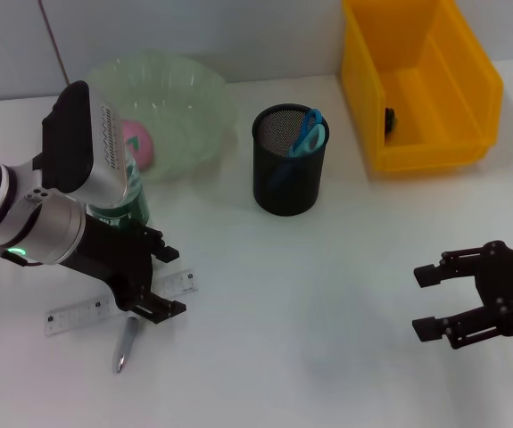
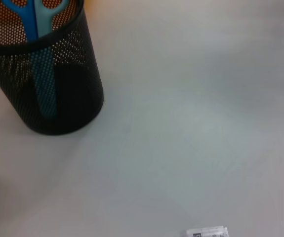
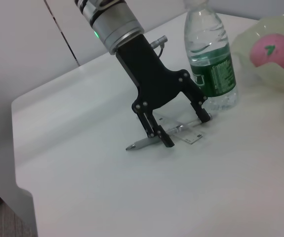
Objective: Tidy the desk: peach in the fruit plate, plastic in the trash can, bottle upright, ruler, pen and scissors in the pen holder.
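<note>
**Left gripper over ruler and pen: risk of a bad pinch**

White desk and pale wall are filling my screens while I am watching the ruler (image 1: 118, 302), the clear flat strip lying at the near left with the pen (image 1: 127, 343) crossing just under its near edge. My left gripper (image 1: 153, 283) is hanging right over them with its fingers spread wide, holding nothing; in the right wrist view its tips are sitting down at the desk surface on either side of the ruler, with the pen running from one tip to the other.

I am worrying that closing here is going to catch pen and ruler together, or skate off the thin flat ruler and flick the pen away. Just beside the arm, the bottle (image 3: 210, 58) is standing upright, and a careless lift could be knocking it over.

Farther right, the pen holder (image 1: 289, 162) is already carrying the scissors (image 1: 309, 132), so a tilted ruler could be jamming against them. My right gripper (image 1: 436, 303) is idling open at the near right.
</note>
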Motion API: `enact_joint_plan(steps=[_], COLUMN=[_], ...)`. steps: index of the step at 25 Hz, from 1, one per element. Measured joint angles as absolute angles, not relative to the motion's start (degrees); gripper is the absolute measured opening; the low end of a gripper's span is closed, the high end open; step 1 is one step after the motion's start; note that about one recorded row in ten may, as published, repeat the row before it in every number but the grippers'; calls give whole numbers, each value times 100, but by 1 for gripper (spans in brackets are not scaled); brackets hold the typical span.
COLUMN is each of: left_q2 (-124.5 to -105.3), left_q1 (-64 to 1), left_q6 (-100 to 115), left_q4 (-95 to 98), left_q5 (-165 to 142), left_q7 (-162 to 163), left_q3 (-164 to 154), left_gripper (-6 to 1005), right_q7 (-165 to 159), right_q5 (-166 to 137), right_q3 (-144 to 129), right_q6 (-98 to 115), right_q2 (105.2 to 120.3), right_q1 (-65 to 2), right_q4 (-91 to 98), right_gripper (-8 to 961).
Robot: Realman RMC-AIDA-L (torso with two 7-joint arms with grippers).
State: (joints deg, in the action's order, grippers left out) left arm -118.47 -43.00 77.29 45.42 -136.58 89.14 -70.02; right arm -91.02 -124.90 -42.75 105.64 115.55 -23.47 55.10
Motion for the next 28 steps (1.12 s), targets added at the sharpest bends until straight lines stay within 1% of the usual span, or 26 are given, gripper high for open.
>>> enact_joint_plan(steps=[28], left_q2=[-11865], left_q1=[-4351], left_q6=[7656], left_q4=[4393], left_q5=[-13685], left_q7=[8888], left_q3=[-7068], left_gripper=[708], right_q7=[-9096], right_q5=[-12577], right_q3=[-4331], right_q6=[10421], right_q2=[11601], right_q1=[-2358], right_q4=[5502], right_gripper=[831])
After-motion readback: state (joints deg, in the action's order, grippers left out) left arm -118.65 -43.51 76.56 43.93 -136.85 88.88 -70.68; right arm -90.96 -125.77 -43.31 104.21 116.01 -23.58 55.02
